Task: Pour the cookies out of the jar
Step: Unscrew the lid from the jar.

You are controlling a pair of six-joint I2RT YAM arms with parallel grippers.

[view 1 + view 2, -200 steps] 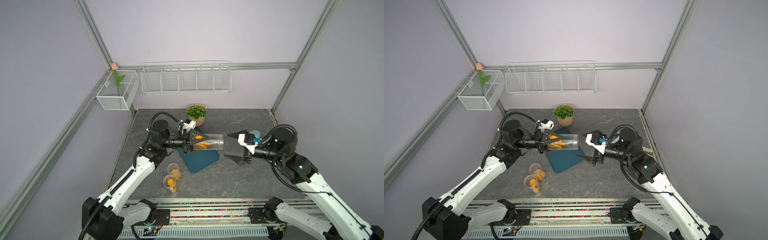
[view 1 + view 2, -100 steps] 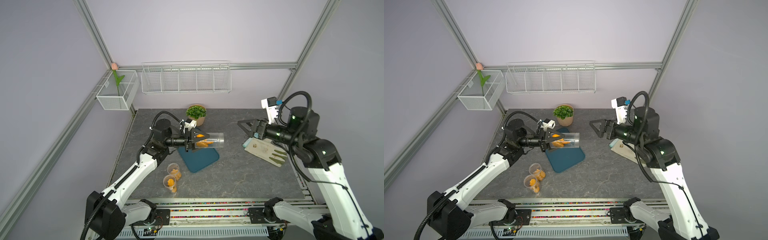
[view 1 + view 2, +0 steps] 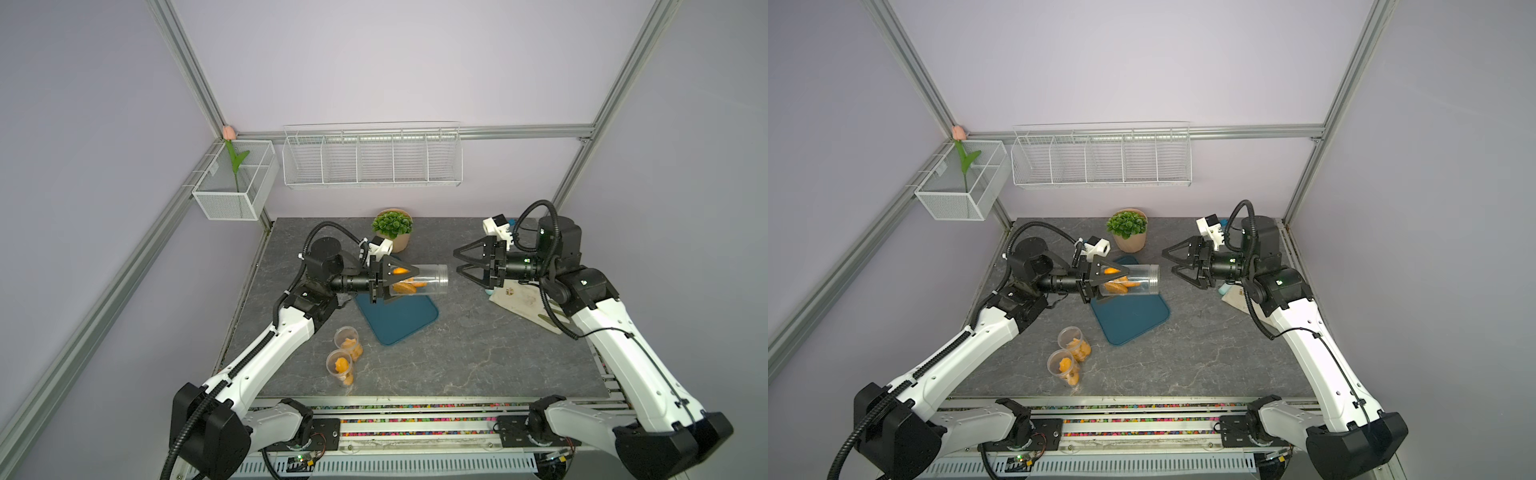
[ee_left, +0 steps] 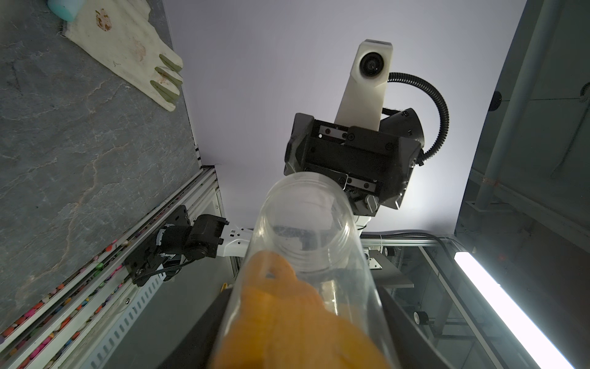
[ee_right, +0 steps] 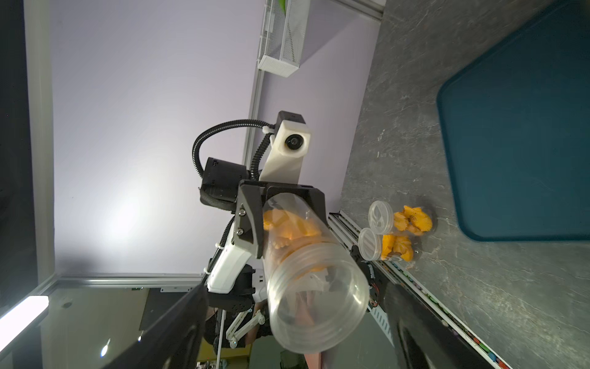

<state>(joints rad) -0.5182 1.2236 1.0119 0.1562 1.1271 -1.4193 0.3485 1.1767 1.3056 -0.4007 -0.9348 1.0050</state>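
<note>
A clear jar [image 3: 424,282] [image 3: 1138,280] lies level in the air above a blue tray [image 3: 399,320], its lidless mouth pointing right. My left gripper [image 3: 395,284] [image 3: 1106,282] is shut on the jar's base end. Orange cookies [image 3: 405,286] [image 4: 287,319] lie inside near the base. My right gripper [image 3: 456,262] [image 3: 1168,262] stands open and empty, facing the mouth a short gap away. In the right wrist view the jar [image 5: 319,297] mouth fills the space ahead of the right gripper [image 5: 297,338], with the cookies [image 5: 290,226] deep inside.
Two small clear jars [image 3: 347,338] [image 3: 338,365] with orange cookies stand near the tray's front left corner. A white glove [image 3: 523,303] lies under the right arm. A potted plant [image 3: 392,228] stands at the back. A wire basket [image 3: 372,158] hangs on the wall.
My right gripper swung up and away to the right, then came back level with the jar's mouth, still open. The left gripper and the jar have hardly moved.
</note>
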